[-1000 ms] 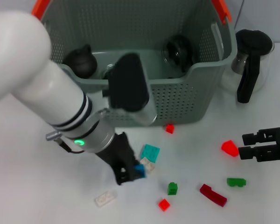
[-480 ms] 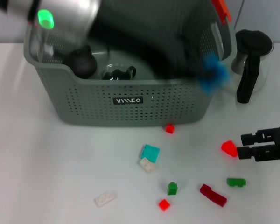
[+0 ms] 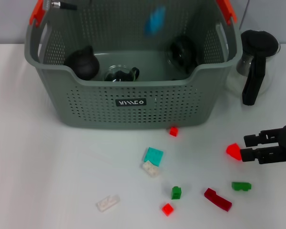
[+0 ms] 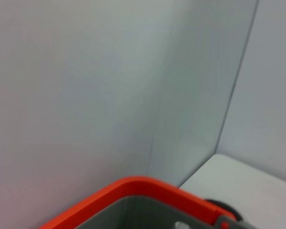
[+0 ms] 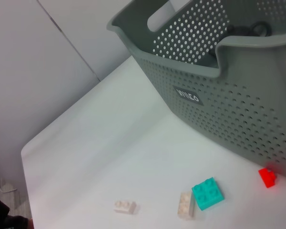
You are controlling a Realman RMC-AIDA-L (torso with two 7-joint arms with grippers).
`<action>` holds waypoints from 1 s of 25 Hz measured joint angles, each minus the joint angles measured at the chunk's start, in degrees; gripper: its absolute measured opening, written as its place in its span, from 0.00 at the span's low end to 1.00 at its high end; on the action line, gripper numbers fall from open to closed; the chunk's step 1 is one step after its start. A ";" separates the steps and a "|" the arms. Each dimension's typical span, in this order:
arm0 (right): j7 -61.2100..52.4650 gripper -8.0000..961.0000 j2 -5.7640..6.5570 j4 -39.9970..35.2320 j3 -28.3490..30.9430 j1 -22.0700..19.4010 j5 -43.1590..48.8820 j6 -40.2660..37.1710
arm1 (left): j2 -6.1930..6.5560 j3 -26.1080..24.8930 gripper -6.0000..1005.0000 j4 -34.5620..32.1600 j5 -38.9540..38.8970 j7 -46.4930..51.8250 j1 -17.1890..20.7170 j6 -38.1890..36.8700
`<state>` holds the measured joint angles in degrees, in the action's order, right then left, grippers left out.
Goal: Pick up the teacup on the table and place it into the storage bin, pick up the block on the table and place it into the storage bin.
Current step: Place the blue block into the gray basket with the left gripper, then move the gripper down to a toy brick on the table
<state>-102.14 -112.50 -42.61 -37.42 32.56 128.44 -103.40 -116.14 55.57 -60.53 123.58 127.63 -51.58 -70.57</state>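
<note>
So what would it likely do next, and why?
Probably reach for another block, perhaps the teal block. A blue block is in mid-air over the bin, and several blocks remain on the table. The right gripper sits beside a red block.

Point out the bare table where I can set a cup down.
Free: the table's left side, bordered by the storage bin and the white block. Crowded: in front of the bin, from the teal block to the right gripper.
</note>
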 joint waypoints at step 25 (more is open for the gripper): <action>0.87 0.71 0.02 0.25 0.29 0.49 0.18 0.88 | -8.35 21.43 0.94 -43.03 4.23 -6.11 20.74 -43.18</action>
<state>-101.27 -112.48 -42.36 -37.13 33.04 128.61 -102.52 -124.49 77.00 -103.56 127.81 121.53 -30.84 -113.75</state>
